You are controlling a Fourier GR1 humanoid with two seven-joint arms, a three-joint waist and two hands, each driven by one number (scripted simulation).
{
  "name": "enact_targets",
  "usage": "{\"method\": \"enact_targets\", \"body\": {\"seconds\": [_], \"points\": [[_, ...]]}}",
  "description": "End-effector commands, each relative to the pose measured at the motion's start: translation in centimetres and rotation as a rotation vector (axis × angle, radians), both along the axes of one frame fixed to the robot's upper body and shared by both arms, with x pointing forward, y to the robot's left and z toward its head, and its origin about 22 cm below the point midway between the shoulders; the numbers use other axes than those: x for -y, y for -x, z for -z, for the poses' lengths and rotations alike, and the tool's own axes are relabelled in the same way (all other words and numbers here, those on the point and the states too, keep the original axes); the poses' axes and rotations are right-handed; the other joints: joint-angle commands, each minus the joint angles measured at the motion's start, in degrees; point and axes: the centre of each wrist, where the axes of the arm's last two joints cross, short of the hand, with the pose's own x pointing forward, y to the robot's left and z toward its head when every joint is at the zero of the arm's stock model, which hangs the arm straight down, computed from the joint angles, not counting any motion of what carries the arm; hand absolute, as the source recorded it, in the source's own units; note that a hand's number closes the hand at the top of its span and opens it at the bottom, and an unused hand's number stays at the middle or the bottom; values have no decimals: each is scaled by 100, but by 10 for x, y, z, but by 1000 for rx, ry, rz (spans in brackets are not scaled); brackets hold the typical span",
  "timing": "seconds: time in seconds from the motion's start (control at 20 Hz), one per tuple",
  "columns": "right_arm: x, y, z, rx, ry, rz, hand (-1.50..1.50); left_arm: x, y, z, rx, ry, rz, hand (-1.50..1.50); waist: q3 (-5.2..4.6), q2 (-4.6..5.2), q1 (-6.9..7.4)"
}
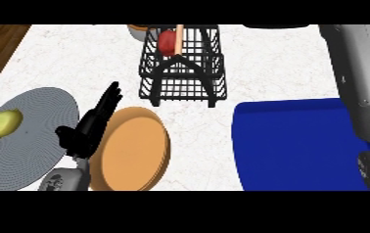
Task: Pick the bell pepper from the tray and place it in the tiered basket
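Note:
The red bell pepper (171, 42) lies inside the upper part of the black wire tiered basket (183, 87) at the back middle of the counter, the basket's tan wooden handle next to it. The blue tray (296, 146) at the right has nothing on it. My left hand (92, 124) rests open at the lower left, fingers straight, between two plates. My right forearm (352, 70) runs up the right edge. A dark shape at the top edge, right of the basket, is a black object on the counter; it is cut off there.
A grey plate (39, 144) with a yellow-green fruit (7, 122) sits at the far left. An orange plate (133, 149) lies beside my left hand. An orange-rimmed object (139, 29) peeks out behind the basket. Wooden flooring shows past the counter's top left corner.

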Motion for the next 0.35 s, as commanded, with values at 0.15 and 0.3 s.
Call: {"method": "enact_targets", "body": {"seconds": [0.15,0.3], "points": [[124,41,18,71,-27,45,-150,4,-7,6,-35,1,-15,0,-12,26,-64],[171,72,16,37,15,-11,-150,-3,4,10,-29,4,-11,0,-13,-2,-104]]}}
